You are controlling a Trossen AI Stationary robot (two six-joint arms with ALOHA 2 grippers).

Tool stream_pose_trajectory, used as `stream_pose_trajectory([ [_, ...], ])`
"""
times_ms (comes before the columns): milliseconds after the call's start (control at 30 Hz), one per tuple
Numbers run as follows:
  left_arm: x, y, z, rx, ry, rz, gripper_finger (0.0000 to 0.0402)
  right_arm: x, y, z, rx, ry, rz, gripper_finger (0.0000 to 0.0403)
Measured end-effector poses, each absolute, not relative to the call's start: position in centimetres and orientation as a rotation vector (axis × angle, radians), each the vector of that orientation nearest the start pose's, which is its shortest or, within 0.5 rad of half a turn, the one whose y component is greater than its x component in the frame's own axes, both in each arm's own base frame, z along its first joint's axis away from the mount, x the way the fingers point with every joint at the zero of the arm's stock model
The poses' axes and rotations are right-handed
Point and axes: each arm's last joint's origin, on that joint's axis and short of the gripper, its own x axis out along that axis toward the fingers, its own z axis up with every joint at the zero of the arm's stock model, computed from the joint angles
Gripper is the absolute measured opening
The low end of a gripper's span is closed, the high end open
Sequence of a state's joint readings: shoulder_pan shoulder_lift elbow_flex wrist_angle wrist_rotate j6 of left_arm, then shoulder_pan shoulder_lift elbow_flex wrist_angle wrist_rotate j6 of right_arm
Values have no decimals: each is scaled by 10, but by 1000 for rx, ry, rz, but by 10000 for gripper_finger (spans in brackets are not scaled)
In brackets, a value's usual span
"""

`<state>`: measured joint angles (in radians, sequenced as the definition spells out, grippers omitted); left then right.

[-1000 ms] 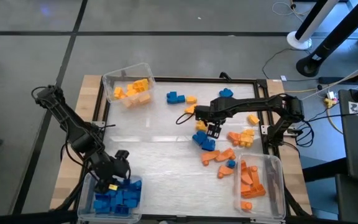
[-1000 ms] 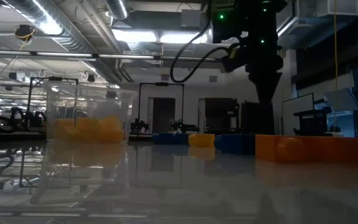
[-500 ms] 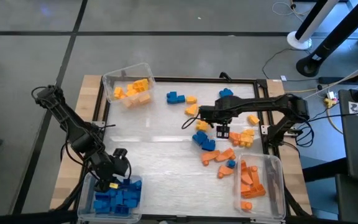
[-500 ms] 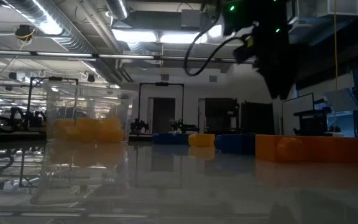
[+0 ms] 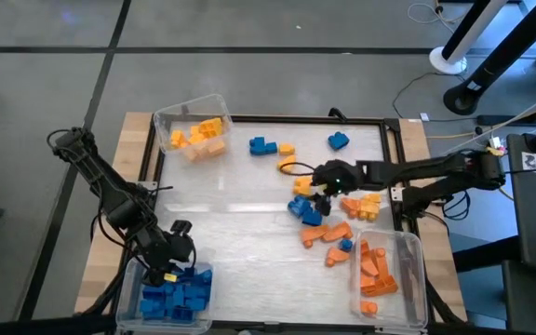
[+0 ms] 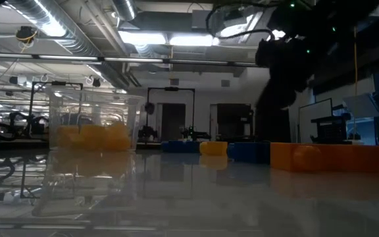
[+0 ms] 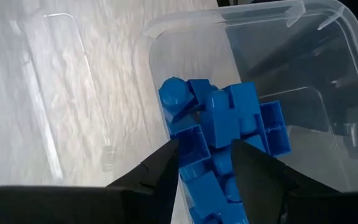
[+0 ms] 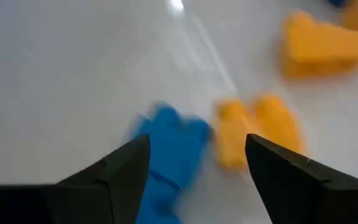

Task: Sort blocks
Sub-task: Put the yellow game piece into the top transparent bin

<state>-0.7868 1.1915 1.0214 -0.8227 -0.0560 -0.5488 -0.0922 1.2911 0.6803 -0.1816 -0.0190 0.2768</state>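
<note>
There are three clear bins on the table (image 5: 249, 242). At the near left corner, the first bin (image 5: 130, 296) holds a heap of blue blocks (image 5: 175, 294), too packed to count. The left gripper (image 5: 177, 244) hangs over its rim, and in its wrist view the fingers (image 7: 160, 169) stand partly apart above the blue pile (image 7: 222, 124); I cannot tell if they hold anything.

At the far left, the second bin (image 5: 190, 104) holds about five yellow blocks (image 5: 199, 134).

In the middle lie loose blocks: blue ones in four places, some yellow (image 5: 286, 149) and an orange cluster (image 5: 328, 233). The right gripper (image 5: 318, 199) is low over them, jaws wide apart and empty, with a blue block (image 8: 169, 149) and a yellow one (image 8: 253, 127) just ahead.

At the near right, the third bin (image 5: 415, 279) holds about six orange blocks (image 5: 372, 270).

No writing can be read.
</note>
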Motion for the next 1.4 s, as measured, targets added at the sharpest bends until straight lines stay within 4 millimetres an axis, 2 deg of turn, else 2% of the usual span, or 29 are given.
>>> stream_pose_trajectory([
  [133,162,-159,286,-63,1046,-363,134,253,-23,190,319,639,-173,266],
  [300,163,-158,286,-54,1031,-342,134,245,-26,182,344,708,-340,266],
  [467,163,-158,286,-54,1030,-342,134,234,-26,171,453,840,-458,266],
  [767,163,-158,286,7,1017,-377,134,233,-27,171,544,816,-537,266],
  [1067,163,-158,286,23,1014,-386,134,246,-27,154,626,815,-544,266],
  [1400,162,-158,286,20,1015,-384,134,260,-28,135,635,807,-537,266],
])
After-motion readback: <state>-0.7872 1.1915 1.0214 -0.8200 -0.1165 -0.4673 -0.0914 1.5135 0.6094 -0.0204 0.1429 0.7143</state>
